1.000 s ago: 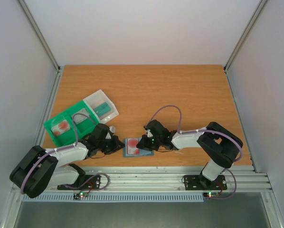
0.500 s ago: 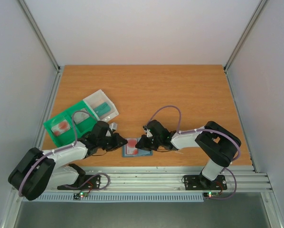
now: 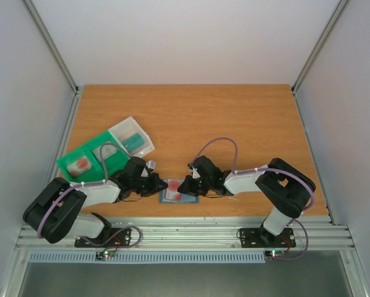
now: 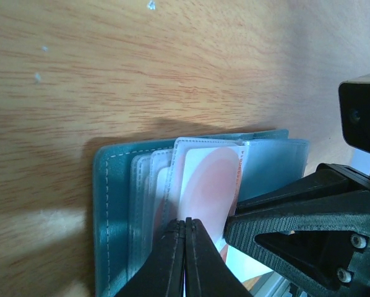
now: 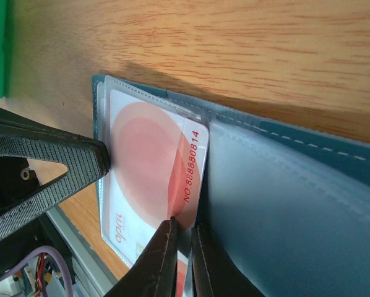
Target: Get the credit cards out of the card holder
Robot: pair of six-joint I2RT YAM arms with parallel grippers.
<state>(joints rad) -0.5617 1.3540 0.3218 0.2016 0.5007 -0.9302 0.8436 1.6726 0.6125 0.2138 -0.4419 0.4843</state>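
The slate-blue card holder (image 3: 172, 192) lies open on the table near the front edge, between my two grippers. In the left wrist view its clear sleeves (image 4: 145, 192) fan out, with a whitish credit card (image 4: 210, 179) bearing a big red round mark on top. My left gripper (image 4: 186, 221) is shut, its tips resting on that card's sleeve from the left (image 3: 160, 185). My right gripper (image 5: 184, 226) comes in from the right (image 3: 184, 187). Its jaws are pinched on the numbered edge of the credit card (image 5: 148, 161), beside the blue leaf (image 5: 333, 204).
A green tray (image 3: 80, 162) with a clear box (image 3: 132, 137) holding a teal card stands at the left, just behind my left arm. The table's front edge and metal rail (image 3: 191, 232) run close below the card holder.
My left gripper has shifted slightly right at the card holder's left side. The right gripper has stayed on the card holder's right side.
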